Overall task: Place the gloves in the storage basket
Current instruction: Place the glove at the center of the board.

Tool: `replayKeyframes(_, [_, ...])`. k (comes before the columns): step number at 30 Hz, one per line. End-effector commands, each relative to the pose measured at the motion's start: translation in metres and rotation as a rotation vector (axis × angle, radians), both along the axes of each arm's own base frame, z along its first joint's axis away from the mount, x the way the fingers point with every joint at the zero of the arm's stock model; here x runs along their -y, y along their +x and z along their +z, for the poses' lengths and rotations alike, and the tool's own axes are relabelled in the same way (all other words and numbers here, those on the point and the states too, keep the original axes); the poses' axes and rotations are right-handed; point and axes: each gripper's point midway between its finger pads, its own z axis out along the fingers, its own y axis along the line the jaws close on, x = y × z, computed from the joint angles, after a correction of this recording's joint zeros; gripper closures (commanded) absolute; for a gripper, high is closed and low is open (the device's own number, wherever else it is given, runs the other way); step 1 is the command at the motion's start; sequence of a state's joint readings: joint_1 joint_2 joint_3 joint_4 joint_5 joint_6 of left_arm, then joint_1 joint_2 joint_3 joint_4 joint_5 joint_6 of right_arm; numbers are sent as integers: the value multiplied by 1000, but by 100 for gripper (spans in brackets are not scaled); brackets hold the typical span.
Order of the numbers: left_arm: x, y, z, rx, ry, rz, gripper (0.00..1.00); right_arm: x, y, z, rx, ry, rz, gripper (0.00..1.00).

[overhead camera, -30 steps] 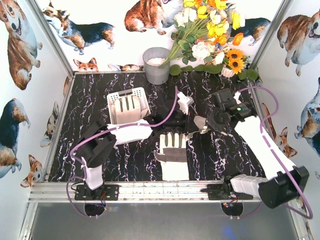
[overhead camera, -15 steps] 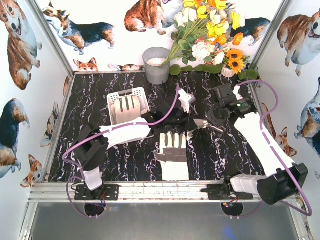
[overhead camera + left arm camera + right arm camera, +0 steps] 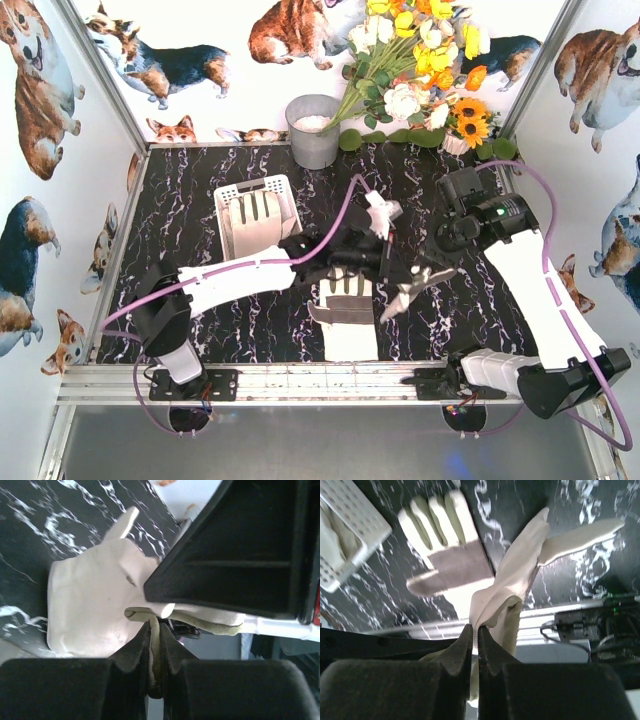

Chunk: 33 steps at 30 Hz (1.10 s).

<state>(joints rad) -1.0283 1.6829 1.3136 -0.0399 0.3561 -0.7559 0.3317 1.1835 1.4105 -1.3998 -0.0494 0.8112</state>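
Both grippers hold one cream glove [image 3: 408, 290] up off the black table, right of centre. In the left wrist view my left gripper [image 3: 153, 630] is shut on its finger end, and the glove [image 3: 95, 600] hangs beyond the jaws. My right gripper [image 3: 476, 629] is shut on a fold of the same glove [image 3: 517, 575]. From above, the left gripper [image 3: 388, 262] and right gripper [image 3: 428, 270] are close together. A second glove [image 3: 345, 312] lies flat, palm up, near the front edge. The white storage basket [image 3: 250, 190] at back left holds another glove [image 3: 255, 212].
A grey metal bucket [image 3: 313, 130] stands at the back behind the basket. A bunch of flowers [image 3: 425, 75] fills the back right corner. The left arm stretches across the middle of the table, just behind the flat glove. Printed walls close in both sides.
The left arm has stretched out to the right. Both grippers have shifted toward the front right with the glove between them, which now hangs free of the table.
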Motion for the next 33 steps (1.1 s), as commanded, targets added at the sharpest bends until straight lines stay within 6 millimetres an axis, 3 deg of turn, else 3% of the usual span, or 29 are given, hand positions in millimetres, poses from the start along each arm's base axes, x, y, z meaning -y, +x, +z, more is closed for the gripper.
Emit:
replayKeyframes(1, [11,-36,18,-106,-60,-32,100,-13,-39,5,-124,85,131,100])
replayKeyframes(3, [8,-39,27,-119,-92,-22,100,-13,-40,4,-128,78,157,100])
replayKeyframes(7, [-1,-20,4,-148,-82,43,100,-6,-27,-6,-133,12,147,100])
replayKeyframes(14, [-3,27,-44,-43,69,120,100,-12,32,-32,-11,-9,39,100])
replayKeyframes(19, [-17,61,-78,63,217,190,100,-4,58,-53,14,-50,-44,100])
replayKeyframes(25, [-9,88,-77,177,263,219,98,24,82,-77,84,-134,-227,100])
replayKeyframes(29, [-11,100,-59,229,244,276,61,52,92,-101,116,-152,-435,100])
replayKeyframes(33, [-27,96,-40,236,198,338,43,63,98,-111,126,-153,-501,100])
